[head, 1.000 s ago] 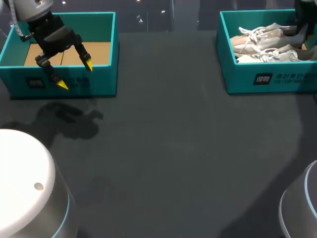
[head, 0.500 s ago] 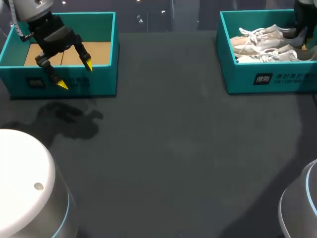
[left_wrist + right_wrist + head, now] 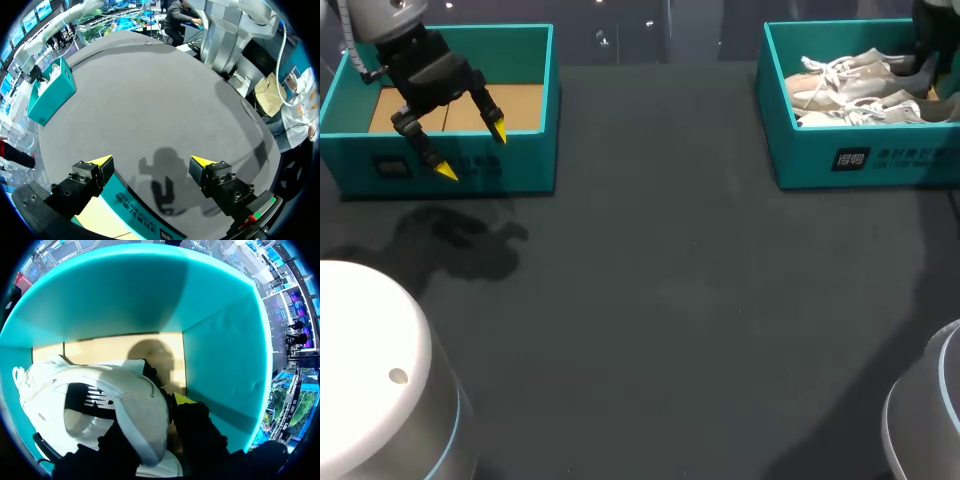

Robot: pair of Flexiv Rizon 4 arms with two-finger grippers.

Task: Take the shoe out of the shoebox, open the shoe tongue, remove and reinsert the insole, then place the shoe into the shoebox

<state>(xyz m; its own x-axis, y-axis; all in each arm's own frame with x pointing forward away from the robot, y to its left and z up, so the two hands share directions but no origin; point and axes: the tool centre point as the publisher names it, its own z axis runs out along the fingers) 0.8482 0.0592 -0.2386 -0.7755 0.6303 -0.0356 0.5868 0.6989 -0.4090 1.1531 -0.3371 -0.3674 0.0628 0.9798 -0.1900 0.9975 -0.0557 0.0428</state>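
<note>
While right gripper (image 3: 150,421) pinches shoe (image 3: 100,390) inside shoebox (image 3: 215,355), left gripper (image 3: 472,151) spread over other box (image 3: 525,168).

Rounded white shells with thin cyan rings clothe the left arm (image 3: 365,330) and right arm (image 3: 932,415).
The left gripper (image 3: 472,152) is black and blocky, its bolted angular fingers (image 3: 86,176) capped with bright yellow wedges.

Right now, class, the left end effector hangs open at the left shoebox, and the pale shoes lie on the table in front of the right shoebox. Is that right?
Not quite. The shoes lie inside the right shoebox, not on the table in front of it; the head view shows this. The rest holds: the left end effector hangs open at the left shoebox.
</note>
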